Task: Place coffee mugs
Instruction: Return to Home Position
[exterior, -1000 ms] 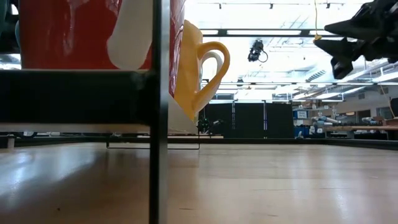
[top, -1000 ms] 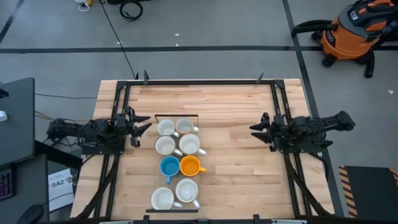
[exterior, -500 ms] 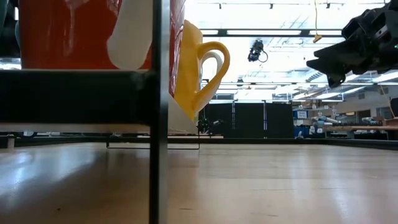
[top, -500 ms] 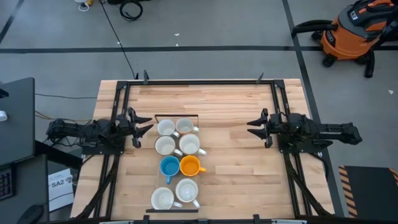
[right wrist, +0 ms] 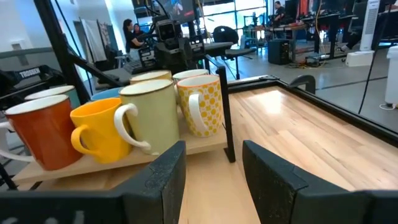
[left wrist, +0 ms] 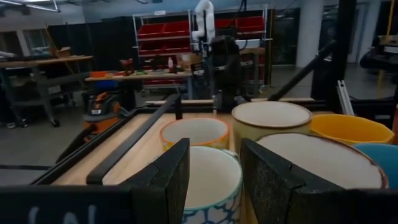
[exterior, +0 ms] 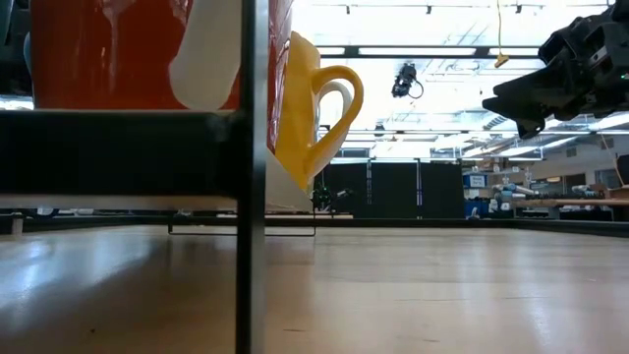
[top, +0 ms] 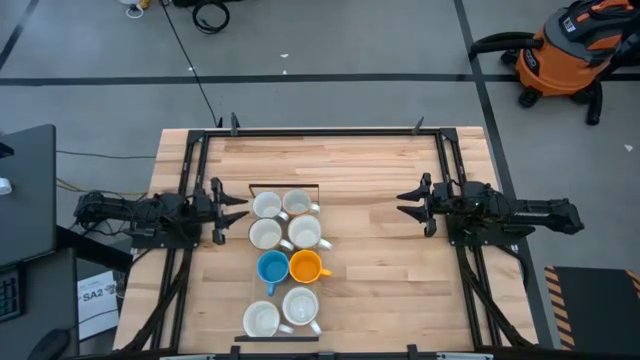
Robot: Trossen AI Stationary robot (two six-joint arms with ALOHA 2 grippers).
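Note:
Several coffee mugs stand upright in two rows on a low wooden tray (right wrist: pixel 205 142) at the table's middle. Most are white or cream (top: pixel 265 234); one is blue (top: pixel 272 267) and one orange (top: pixel 305 266). My left gripper (top: pixel 235 208) hovers open at the tray's left side, level and pointing at the far mugs; the left wrist view shows its fingers (left wrist: pixel 214 180) apart, with mug rims (left wrist: pixel 270 115) just ahead. My right gripper (top: pixel 405 205) hovers open well right of the tray, pointing at it. The right wrist view (right wrist: pixel 213 180) shows an orange-red mug (right wrist: pixel 37 130), a yellow one (right wrist: pixel 99 130) and cream ones.
Dark frame rails (top: pixel 320 132) run along the table's far edge and both sides. Bare wood (top: pixel 370 260) lies between the tray and the right arm. An orange shop vacuum (top: pixel 570 50) stands on the floor beyond the table's far right corner.
My right arm has swung about its base and now lies straight. Its gripper has shifted slightly toward the table's far edge, rolled, and now points at the mugs. My left gripper has shifted slightly toward the table's near edge and come a little lower. The mugs have stayed put.

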